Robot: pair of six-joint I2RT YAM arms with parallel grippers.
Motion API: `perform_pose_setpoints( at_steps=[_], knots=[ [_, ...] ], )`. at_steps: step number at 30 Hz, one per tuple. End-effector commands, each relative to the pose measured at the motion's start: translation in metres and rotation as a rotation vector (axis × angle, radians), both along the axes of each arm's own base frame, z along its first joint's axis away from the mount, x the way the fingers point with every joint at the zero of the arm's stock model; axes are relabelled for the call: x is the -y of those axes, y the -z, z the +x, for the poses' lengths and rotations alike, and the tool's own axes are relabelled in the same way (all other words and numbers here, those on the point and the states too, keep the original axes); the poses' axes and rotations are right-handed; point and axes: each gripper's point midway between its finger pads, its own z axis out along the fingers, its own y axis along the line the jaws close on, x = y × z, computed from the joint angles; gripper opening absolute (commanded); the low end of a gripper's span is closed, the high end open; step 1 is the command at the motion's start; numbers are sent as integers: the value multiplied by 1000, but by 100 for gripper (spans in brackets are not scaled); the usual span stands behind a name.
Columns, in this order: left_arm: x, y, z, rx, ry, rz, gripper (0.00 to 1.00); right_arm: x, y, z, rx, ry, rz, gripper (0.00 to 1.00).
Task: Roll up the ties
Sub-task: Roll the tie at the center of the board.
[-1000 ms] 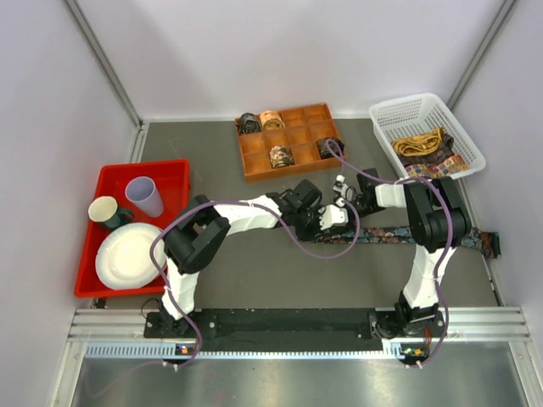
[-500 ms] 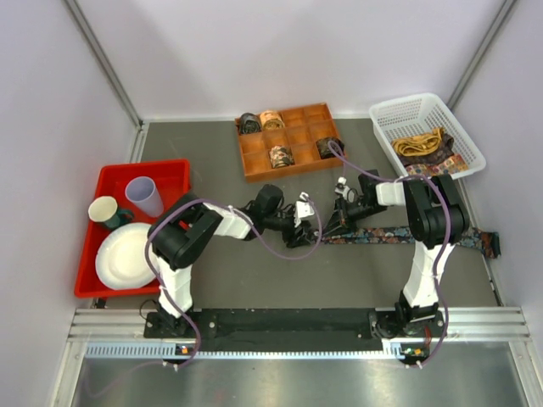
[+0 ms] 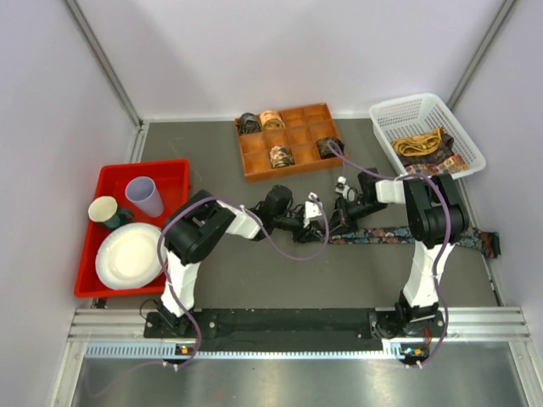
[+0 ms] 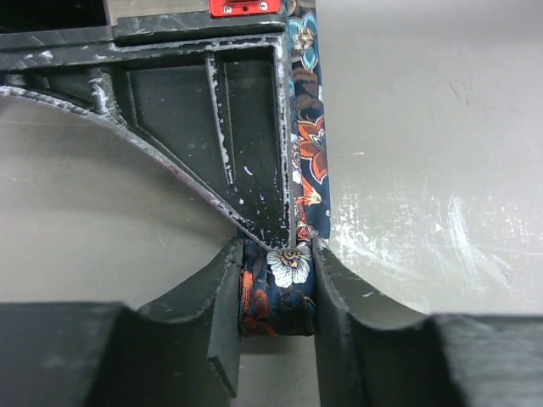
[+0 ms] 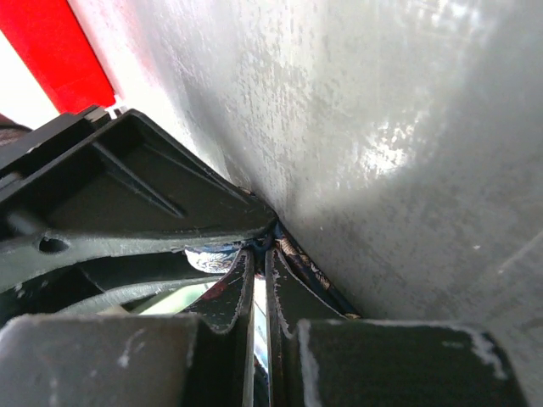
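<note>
A dark floral tie lies flat across the table's right half, its left end wound into a small coil. My left gripper is shut on that coil, one finger pressed against each side of it. The rest of the strip runs away along my right gripper's black fingers. My right gripper is shut, and the floral fabric wraps round its tips. In the top view the left gripper and the right gripper meet tip to tip at the coil.
An orange divided tray at the back holds several rolled ties. A white basket at the back right holds loose ties. A red bin on the left holds cups and a plate. Purple cables loop over both arms.
My left gripper let go of the coil, drew back to the left, then returned partway and closed on it again. The right gripper stayed shut in place.
</note>
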Motion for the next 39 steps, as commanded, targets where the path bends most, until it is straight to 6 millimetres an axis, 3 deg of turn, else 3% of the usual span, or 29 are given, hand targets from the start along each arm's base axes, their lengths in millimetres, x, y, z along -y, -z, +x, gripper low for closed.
perform_pose_setpoints(
  at_steps=[1, 2, 5, 7, 10, 14, 25, 32, 34, 39],
  knots=[
    [-51, 57, -26, -136, -44, 372, 27, 16, 26, -2, 57, -64, -127, 0],
    [-57, 61, -23, -111, -47, 418, 24, 14, 19, 0, 68, -68, -111, 0],
    [-71, 63, -19, -82, -49, 524, 22, 12, 0, 3, 93, -76, -38, 15],
    [-77, 67, -24, -72, -34, 572, 22, 12, -14, 2, 110, -74, 11, 33],
    [-78, 69, -22, -45, -34, 618, 21, 10, -30, -4, 124, -81, 76, 43],
    [-76, 68, -23, -29, -26, 645, 21, 3, -41, -7, 138, -78, 152, 44],
    [-74, 70, -28, -5, -3, 697, 22, -15, -19, -1, 87, -62, 145, 32],
    [-75, 73, -34, 3, 17, 714, 22, -18, -34, 4, 104, -34, 163, 36],
    [-75, 72, -34, 1, 18, 711, 22, -18, -43, 16, 159, 1, 189, 34],
    [-76, 76, -35, -16, 8, 716, 22, -20, -39, 16, 117, 72, 184, 32]
  ],
)
